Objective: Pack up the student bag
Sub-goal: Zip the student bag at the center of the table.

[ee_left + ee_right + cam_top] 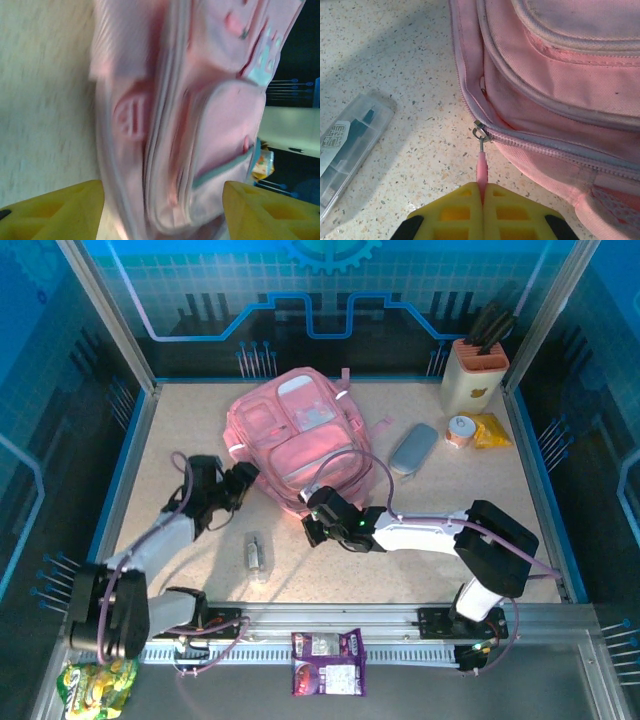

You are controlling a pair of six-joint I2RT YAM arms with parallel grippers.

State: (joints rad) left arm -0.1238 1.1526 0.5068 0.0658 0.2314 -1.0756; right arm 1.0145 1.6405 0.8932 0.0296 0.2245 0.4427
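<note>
Left end effector (162,205): yellow fingers apart, set at the bag's left flank.
Clear case (256,556): flat on the desk (180,430), between the two arms, apart from the bag.
Student bag (300,435): lying mid-desk, front pockets up.
Right end effector (482,195): pinched together on the pink zipper pull (481,170) at the bag's near edge.
Grey pencil case (414,447): right of the bag.

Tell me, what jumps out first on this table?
The big pink backpack lying mid-table toward the back. The right hand is shut on its pink zipper pull at the bag's near edge, while the left hand stands open at the bag's left side. A clear pen case lies in front.
</note>
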